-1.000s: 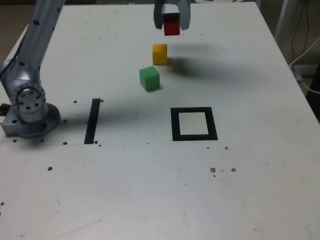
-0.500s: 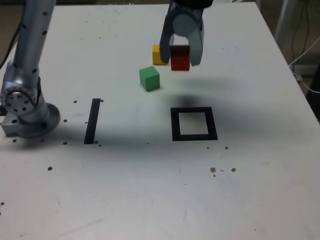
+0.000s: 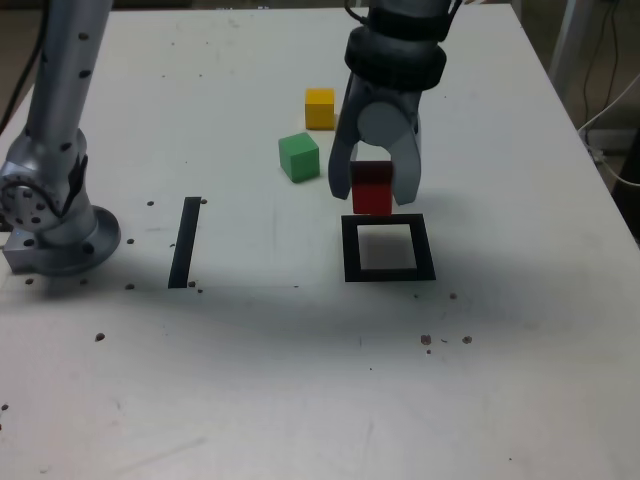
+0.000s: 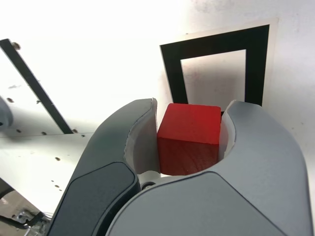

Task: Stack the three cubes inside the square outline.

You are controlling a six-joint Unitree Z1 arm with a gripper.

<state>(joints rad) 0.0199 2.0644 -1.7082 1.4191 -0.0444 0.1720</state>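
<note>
The red cube (image 3: 373, 188) sits pinched between the two grey fingers of the gripper (image 3: 374, 190), slightly right of centre in the exterior view; in the wrist view its faces are pressed flat against both inner pads, which is why it hangs level. It is held clear of the table, at the far edge of the square outline (image 3: 388, 248), whose white centre lies empty just below it in the frame; judging by this, the cube is being carried in to serve as the base of the stack. The green cube (image 3: 299, 157) rests on the white table (image 3: 300, 380) up and to the left of the gripper; the yellow cube (image 3: 320, 108) lies just beyond it, toward the top of the frame, the two near each other but apart. The straight black tape strip (image 3: 185, 241) lies at centre left; the arm's base (image 3: 55, 215) stands at the left edge.
</note>
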